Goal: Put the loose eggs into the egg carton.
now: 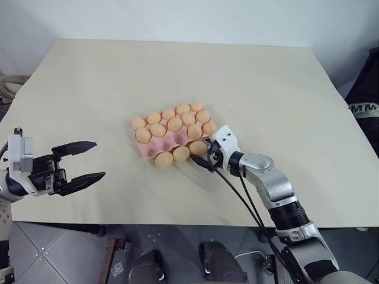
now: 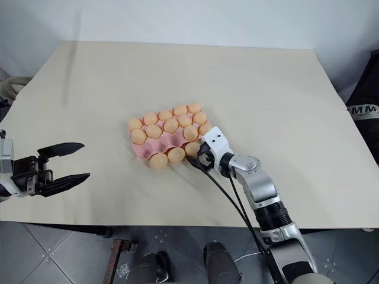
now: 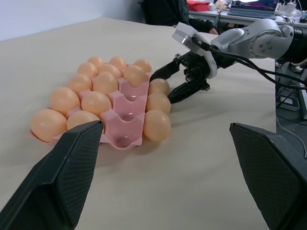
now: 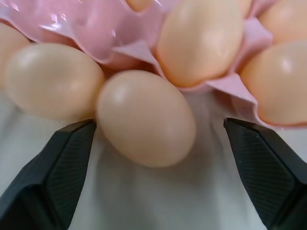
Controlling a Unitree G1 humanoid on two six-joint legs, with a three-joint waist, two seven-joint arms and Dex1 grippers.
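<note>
Right gripper [image 4: 158, 143], fingers spread, straddles the nearest of three loose eggs [image 4: 146, 117] lying on the table [image 1: 177, 65] against the pink egg carton [image 3: 125, 120], its fingertips in view; left gripper [image 1: 83, 161] hangs open, well apart.

My table [image 1: 89, 83], a wide flat cream-beige top, carries a pink moulded egg tray w/ scalloped edges [image 1: 155, 149] near its middle. Three smooth peach-orange loose eggs [image 1: 180, 154] lie directly on the top, in a row touching the tray's near edge.
</note>
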